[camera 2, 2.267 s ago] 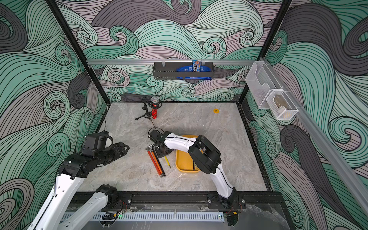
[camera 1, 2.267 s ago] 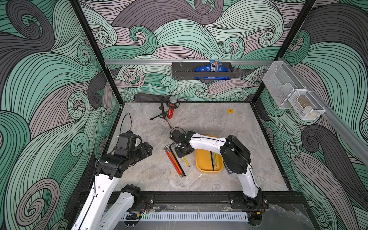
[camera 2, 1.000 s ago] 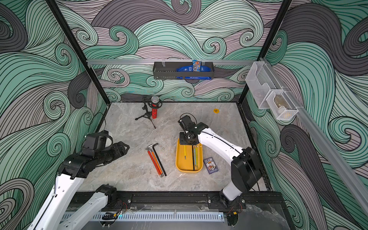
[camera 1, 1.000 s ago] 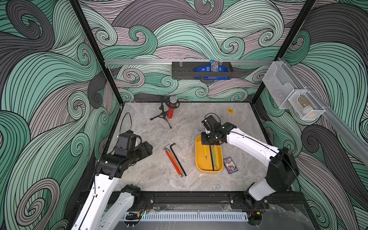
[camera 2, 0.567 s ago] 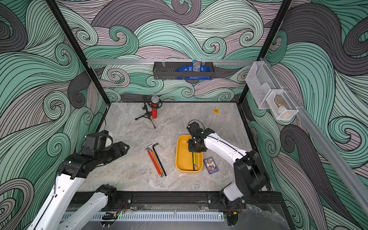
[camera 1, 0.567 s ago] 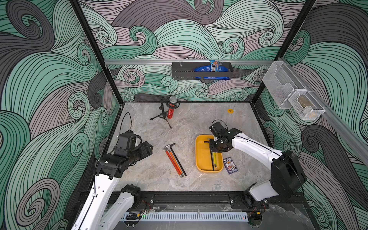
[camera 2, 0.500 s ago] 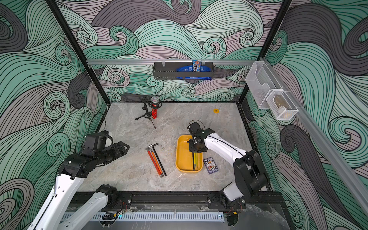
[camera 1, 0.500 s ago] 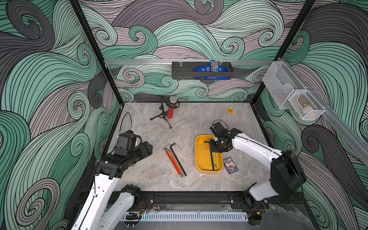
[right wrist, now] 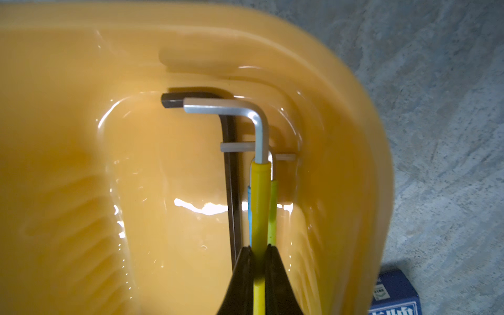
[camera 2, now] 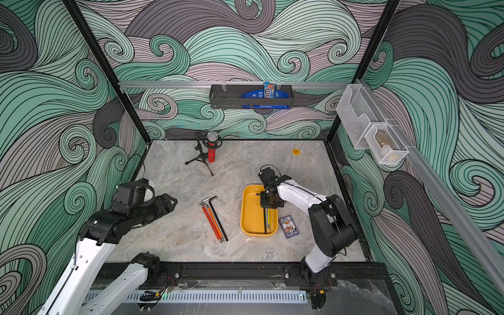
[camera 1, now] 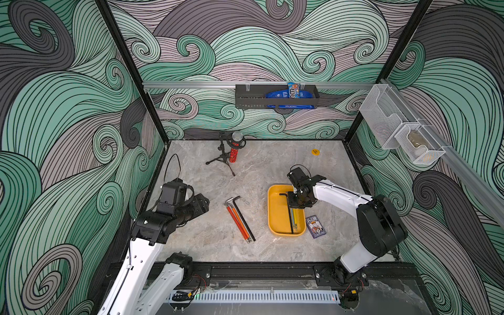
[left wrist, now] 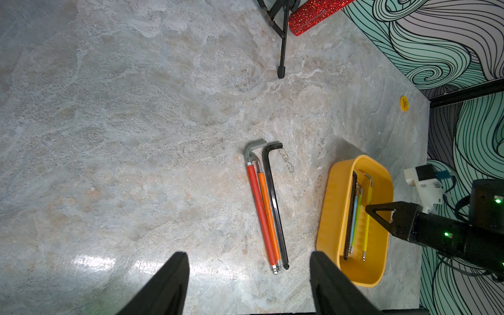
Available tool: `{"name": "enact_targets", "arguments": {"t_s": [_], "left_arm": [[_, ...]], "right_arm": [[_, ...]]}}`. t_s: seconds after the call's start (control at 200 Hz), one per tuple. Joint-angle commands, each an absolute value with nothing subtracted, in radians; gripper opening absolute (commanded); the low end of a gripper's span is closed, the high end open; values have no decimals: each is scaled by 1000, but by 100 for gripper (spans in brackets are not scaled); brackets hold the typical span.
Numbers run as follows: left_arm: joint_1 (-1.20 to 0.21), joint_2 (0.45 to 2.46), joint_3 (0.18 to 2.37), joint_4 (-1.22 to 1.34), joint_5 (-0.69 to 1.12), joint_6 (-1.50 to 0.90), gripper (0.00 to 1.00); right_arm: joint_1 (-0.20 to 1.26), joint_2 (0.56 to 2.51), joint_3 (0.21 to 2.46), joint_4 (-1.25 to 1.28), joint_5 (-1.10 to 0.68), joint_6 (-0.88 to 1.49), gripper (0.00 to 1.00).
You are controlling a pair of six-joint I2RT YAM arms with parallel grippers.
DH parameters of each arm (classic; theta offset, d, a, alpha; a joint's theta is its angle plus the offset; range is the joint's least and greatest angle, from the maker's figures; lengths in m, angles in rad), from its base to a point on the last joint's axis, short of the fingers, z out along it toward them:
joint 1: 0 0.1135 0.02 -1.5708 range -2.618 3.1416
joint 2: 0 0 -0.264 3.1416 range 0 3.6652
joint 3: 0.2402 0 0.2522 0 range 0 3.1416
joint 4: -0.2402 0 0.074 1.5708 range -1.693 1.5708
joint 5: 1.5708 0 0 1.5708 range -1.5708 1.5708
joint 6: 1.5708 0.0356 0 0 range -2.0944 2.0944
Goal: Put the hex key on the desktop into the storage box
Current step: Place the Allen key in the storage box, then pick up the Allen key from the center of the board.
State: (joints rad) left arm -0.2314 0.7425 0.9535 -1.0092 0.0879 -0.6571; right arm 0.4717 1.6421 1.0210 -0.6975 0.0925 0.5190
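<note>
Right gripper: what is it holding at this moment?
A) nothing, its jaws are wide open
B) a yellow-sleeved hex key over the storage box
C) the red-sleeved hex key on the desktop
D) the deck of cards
B: in the right wrist view the right gripper is shut on the yellow-sleeved hex key, over the storage box.

Snack packet (camera 1: 294,90) standing in the black rack (camera 1: 246,100): bold white letters on a blue and orange wrapper, too small to read for certain in both top views. Blue card box (right wrist: 392,296) on the desktop (camera 1: 259,169): white printed characters in the right wrist view, cut by the frame edge, not legible. Round yellow sticker (left wrist: 404,103): dark print, unreadable
</note>
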Motion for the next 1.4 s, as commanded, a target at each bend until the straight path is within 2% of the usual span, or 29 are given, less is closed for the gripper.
{"name": "enact_targets", "arguments": {"t_s": [0.0,0.305,0.45,0.605,0.78,0.941,1.221,1.396], "left_arm": [[-235,744,965,-997,95,-658,73],[-235,744,963,-996,94,-657,73],[-235,745,966,-996,94,-658,73],[-234,745,966,-997,91,-658,73],[-235,743,966,-999,85,-658,73],[-235,741,966,-1000,78,-661,73],[-235,733,974,-1006,63,-666,73],[-235,735,983,-1010,58,-663,73]], "right_arm": [[467,1663,1011,-681,99,514,0],[468,1697,1006,-680,114,523,0],[467,1682,1011,-679,114,524,22],[474,1640,1020,-682,112,529,29],[505,1575,1043,-690,117,541,31],[606,1546,1091,-690,149,534,32],[818,1663,1238,-682,105,471,23],[911,1776,1332,-678,65,421,23]]}}
